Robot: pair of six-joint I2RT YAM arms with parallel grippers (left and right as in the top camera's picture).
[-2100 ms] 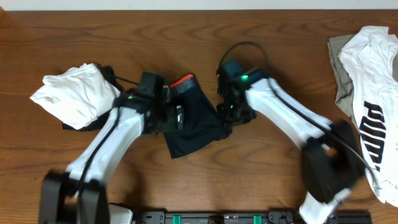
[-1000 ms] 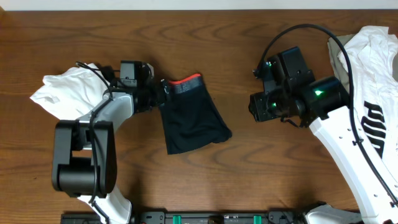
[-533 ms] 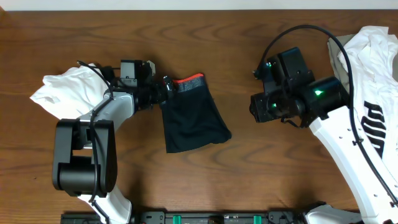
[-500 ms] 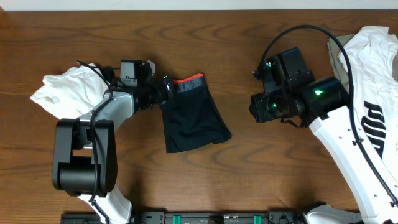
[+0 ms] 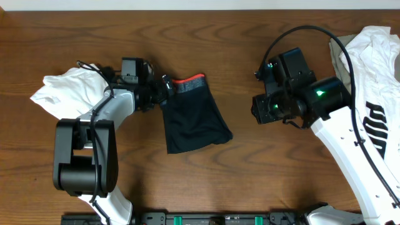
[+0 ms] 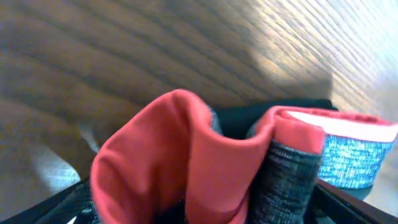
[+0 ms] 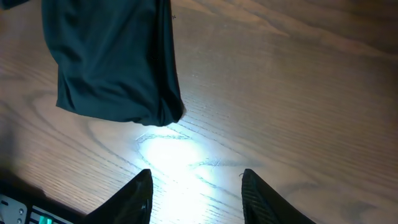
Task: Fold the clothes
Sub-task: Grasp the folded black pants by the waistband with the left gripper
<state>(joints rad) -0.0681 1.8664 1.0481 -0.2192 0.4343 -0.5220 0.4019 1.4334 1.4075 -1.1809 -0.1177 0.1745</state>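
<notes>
Worktop (image 5: 206,37): brown wood, black pants (image 5: 194,122) folded compact
Left pincer (image 5: 165,87): spread around waistband (image 5: 187,82)
Right pincer (image 7: 196,183): spread, empty
Remaining: PUMA top (image 5: 375,112), white top (image 5: 69,94) (both rumpled)

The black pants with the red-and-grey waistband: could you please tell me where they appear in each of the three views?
Overhead: the black pants lie folded left of centre, waistband at the top.
Left wrist: only the waistband shows, close up, filling the lower middle.
Right wrist: the pants' dark fabric fills the upper left.
Shared landmark: the wooden table under them.
</notes>
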